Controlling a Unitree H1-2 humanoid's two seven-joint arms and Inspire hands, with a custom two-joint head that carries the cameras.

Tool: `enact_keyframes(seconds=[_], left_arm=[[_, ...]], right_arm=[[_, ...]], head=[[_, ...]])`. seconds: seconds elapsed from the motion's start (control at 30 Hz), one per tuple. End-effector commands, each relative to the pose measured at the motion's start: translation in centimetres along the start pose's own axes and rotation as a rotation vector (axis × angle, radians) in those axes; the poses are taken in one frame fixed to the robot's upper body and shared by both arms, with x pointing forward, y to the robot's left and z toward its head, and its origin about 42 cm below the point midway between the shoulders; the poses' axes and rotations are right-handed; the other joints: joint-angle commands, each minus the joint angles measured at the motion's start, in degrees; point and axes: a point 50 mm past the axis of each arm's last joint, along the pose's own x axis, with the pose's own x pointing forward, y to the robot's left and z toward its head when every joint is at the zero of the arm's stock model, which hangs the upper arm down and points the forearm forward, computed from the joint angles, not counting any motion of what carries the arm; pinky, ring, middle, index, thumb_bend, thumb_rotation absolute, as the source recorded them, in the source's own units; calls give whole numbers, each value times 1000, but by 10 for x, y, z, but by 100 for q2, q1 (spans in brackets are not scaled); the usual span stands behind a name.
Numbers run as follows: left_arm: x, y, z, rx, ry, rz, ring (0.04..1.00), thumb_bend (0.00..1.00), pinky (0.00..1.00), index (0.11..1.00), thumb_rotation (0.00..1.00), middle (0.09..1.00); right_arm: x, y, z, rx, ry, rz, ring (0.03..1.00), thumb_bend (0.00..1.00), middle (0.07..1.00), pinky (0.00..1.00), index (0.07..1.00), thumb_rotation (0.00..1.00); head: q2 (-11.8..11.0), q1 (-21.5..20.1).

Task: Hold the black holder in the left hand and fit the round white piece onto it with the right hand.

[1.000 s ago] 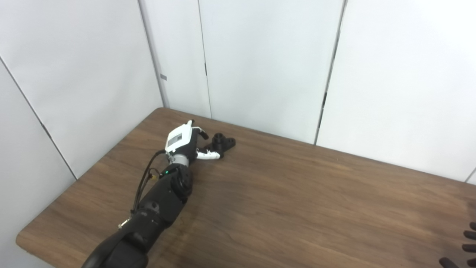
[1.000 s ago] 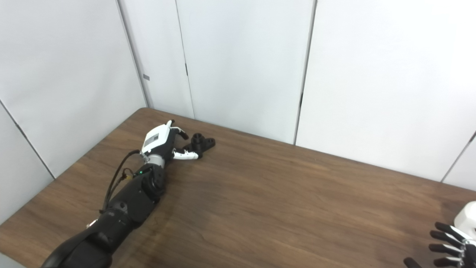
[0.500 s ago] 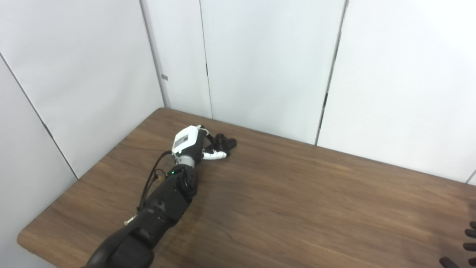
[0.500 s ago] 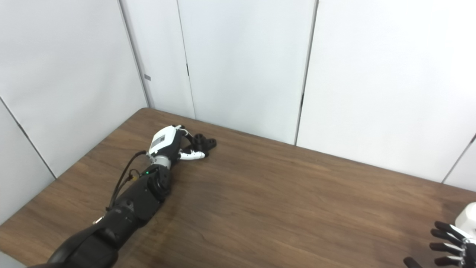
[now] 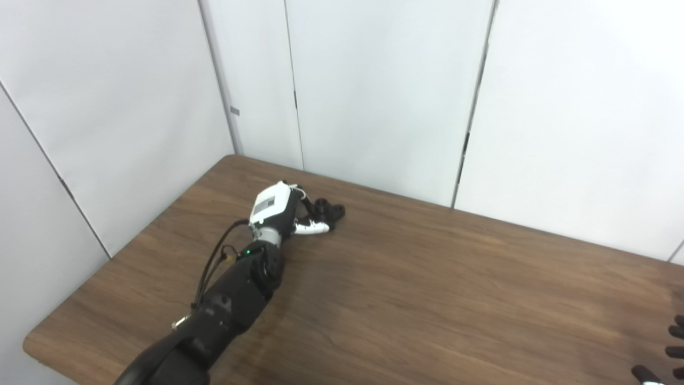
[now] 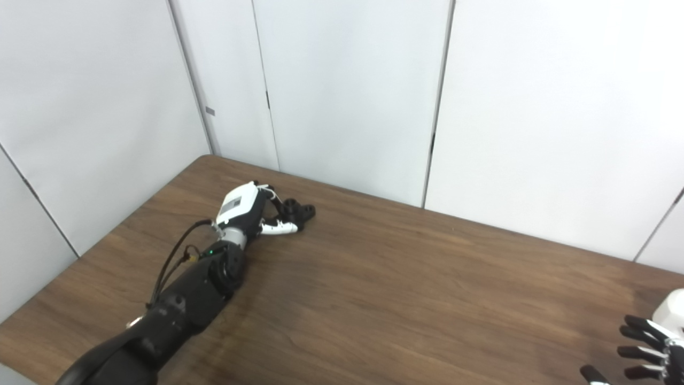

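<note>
The black holder (image 5: 330, 210) lies on the brown table (image 5: 427, 299) near its far left corner. My left hand (image 5: 281, 207) reaches it from the left. Its dark fingers (image 5: 304, 197) curl over the holder's near end and its white thumb (image 5: 313, 229) lies against the front. I cannot tell if the grip is closed. The holder also shows in the right eye view (image 6: 300, 211). My right hand (image 6: 649, 350) is at the bottom right corner, fingers apart and empty. A rounded white thing (image 6: 672, 311), cut off by the right edge, sits just beyond it.
White wall panels (image 5: 374, 96) stand close behind the table's far edge and along its left side. The table's left edge (image 5: 123, 240) runs beside my left arm (image 5: 230, 299). Bare wood lies between the two hands.
My left hand has moved right and forward onto the holder, and its fingers have curled around it. The holder has shifted slightly to the right. The right hand has barely moved.
</note>
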Motion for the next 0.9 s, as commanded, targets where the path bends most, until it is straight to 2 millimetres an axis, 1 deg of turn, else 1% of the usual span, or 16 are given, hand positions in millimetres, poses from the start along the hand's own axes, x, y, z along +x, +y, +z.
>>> enact_keyframes(seconds=[0.0,0.13,0.23,0.33,0.43,0.47,0.5,0.57,0.67,0.73,0.83,0.87], left_arm=[[-10,-12,4,-17,-62,-89,1000,525,1000,479,70,918],[-31,-18,11,-55,-156,-150,1000,525,1000,481,64,938],[-49,-24,23,-93,-230,-210,1000,525,1000,482,60,954],[-69,-33,42,-113,-341,-282,1000,525,1000,483,62,969],[-86,-45,67,-93,-438,-359,1000,524,1000,488,65,993],[-92,-50,76,-91,-481,-388,1000,524,1000,489,66,997],[-96,-53,82,-90,-509,-407,1000,523,1000,490,66,999],[-104,-63,96,-92,-592,-446,1000,523,1000,490,67,1000],[-113,-74,109,-91,-680,-488,1000,523,1000,490,69,1000],[-120,-84,117,-92,-741,-523,1000,523,1000,490,68,1000],[-131,-99,125,-57,-812,-561,1000,523,959,490,67,1000],[-133,-104,126,-42,-833,-573,1000,523,950,490,66,1000]], right_arm=[[13,-3,19,5,-77,-33,610,498,700,470,713,0],[15,0,22,-1,-87,-34,610,499,696,467,712,0],[18,3,25,4,-96,-37,611,507,697,466,711,0],[20,5,25,4,-103,-40,606,519,693,462,707,0],[22,8,24,10,-111,-41,603,524,695,460,710,0],[23,9,23,10,-112,-43,601,522,695,465,713,0],[24,10,22,9,-111,-45,602,523,698,476,717,0],[25,11,20,-1,-120,-50,604,526,700,481,719,0],[26,12,18,-12,-133,-52,594,522,695,481,722,0],[26,13,17,-18,-135,-54,587,523,695,473,725,0],[24,15,15,-24,-127,-54,591,534,695,476,728,1],[24,16,15,-25,-127,-54,590,534,692,477,728,12]], head=[[8,-26],[46,-204],[85,-356],[124,-490],[164,-705],[199,-855],[209,-881],[276,-1069],[376,-1290],[429,-1406],[481,-1557],[516,-1682]])
